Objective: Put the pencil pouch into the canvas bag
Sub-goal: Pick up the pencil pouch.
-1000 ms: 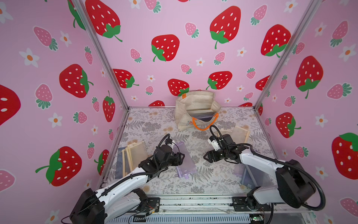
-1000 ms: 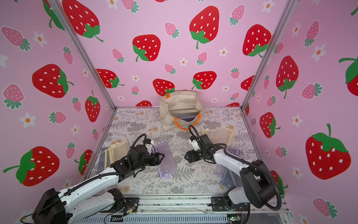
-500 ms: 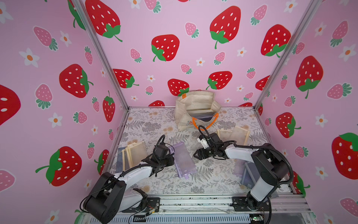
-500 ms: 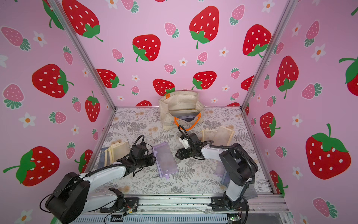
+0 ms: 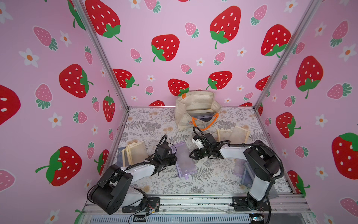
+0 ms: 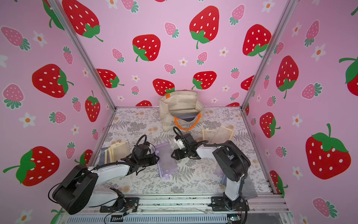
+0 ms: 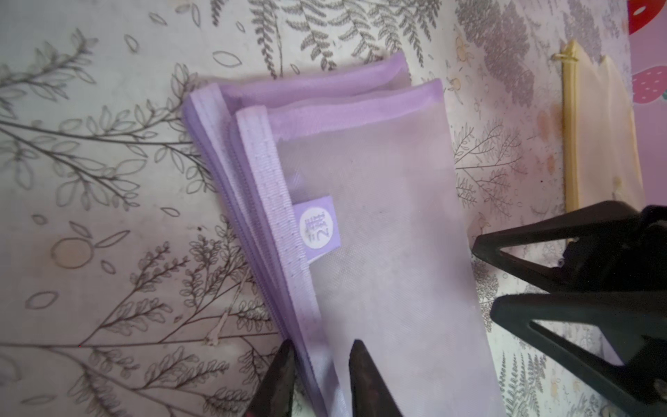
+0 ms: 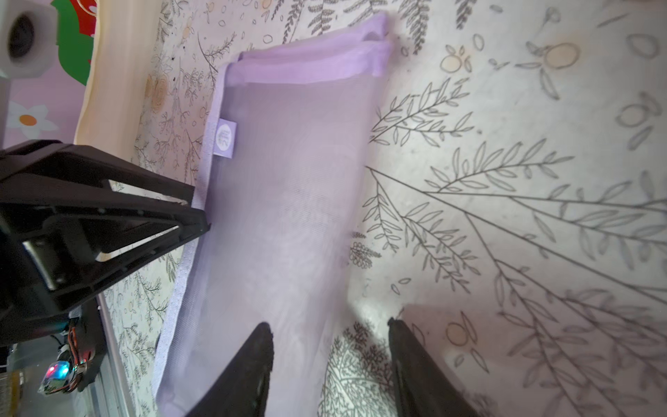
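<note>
The pencil pouch is a flat purple mesh sleeve lying mid-table; a second purple layer shows under it. My left gripper is low at its zipper side, jaws narrow, astride the zipper edge of the pouch. My right gripper stands open at the opposite long edge, one finger over the mesh of the pouch, the other over the table. The cream canvas bag with orange handles stands open at the back wall.
Cream pouches lie at the left and behind the right arm. More purple and grey pouches lie under the right arm near the front. Strawberry walls close three sides; a metal rail runs along the front.
Both grippers have come down to the purple pouch from either side, and both pairs of jaws have narrowed. The pouch still lies flat in the same place.
</note>
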